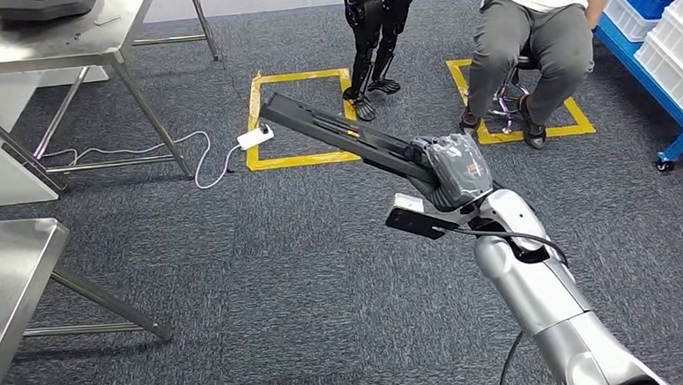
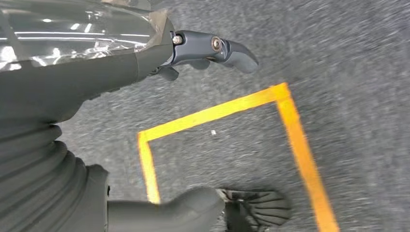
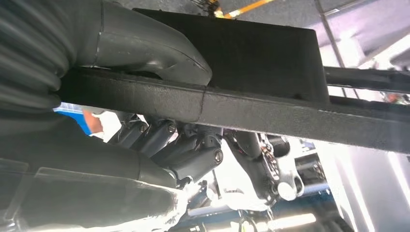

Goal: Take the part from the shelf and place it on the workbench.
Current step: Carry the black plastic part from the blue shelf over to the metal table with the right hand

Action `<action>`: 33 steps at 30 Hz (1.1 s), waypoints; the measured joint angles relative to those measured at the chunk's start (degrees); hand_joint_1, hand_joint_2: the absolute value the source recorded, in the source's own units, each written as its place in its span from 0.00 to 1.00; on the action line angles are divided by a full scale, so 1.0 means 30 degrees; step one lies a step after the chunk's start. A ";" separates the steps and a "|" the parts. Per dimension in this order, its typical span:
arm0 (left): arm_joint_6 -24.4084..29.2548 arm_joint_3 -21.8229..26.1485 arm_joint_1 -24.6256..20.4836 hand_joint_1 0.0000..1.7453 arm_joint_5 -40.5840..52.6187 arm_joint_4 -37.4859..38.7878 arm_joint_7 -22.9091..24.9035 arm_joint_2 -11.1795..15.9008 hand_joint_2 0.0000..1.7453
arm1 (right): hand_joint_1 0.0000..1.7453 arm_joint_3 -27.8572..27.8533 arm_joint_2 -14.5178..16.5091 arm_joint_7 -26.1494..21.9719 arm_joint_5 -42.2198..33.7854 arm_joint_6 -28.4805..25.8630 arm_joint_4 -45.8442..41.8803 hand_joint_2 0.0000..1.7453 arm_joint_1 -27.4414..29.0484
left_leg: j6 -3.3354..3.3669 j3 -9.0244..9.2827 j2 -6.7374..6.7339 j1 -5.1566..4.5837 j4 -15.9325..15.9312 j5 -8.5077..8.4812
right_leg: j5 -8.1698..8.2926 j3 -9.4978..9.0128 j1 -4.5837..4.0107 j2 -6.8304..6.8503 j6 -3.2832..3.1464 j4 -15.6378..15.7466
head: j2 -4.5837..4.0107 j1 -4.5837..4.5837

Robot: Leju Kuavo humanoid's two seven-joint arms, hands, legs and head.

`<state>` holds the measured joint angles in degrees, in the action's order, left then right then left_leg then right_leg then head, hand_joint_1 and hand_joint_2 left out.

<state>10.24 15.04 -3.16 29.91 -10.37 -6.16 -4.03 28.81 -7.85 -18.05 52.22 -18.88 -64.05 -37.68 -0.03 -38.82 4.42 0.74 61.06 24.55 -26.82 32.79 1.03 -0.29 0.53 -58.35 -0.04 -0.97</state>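
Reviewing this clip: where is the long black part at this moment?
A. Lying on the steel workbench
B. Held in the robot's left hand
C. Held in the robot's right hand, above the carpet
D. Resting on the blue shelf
C: the right hand grips one end of the long black part, which sticks out over the grey carpet, well clear of the steel workbench.

Head camera looks down at carpet (image 1: 262,267) — wrist cameras sit close behind each robot hand

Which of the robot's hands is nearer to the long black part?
Right. The right hand grips the long black part at one end, fingers wrapped around it. The left hand hangs apart over the grey carpet, holding nothing.
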 joint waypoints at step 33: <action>-0.1360 -0.0027 0.0027 0.00 0.1499 0.0065 0.6407 0.0341 1.00 | 0.98 0.0457 0.0007 0.0401 0.0530 0.0472 -0.0674 1.00 0.0158 | -0.0069 -0.1108 -0.1147 0.0019 0.2761 0.1552 | -0.0082 0.0085 -0.0066 0.0340 -0.0193 -0.0212 | 0.0000 -0.0104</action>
<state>6.16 14.96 -3.08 34.40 -10.17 13.07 -3.01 30.18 -7.83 -16.85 53.81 -17.47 -66.07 -37.21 -0.24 -42.15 0.98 0.80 69.34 29.20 -27.07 33.04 0.84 0.73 -0.05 -58.99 -0.04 -1.28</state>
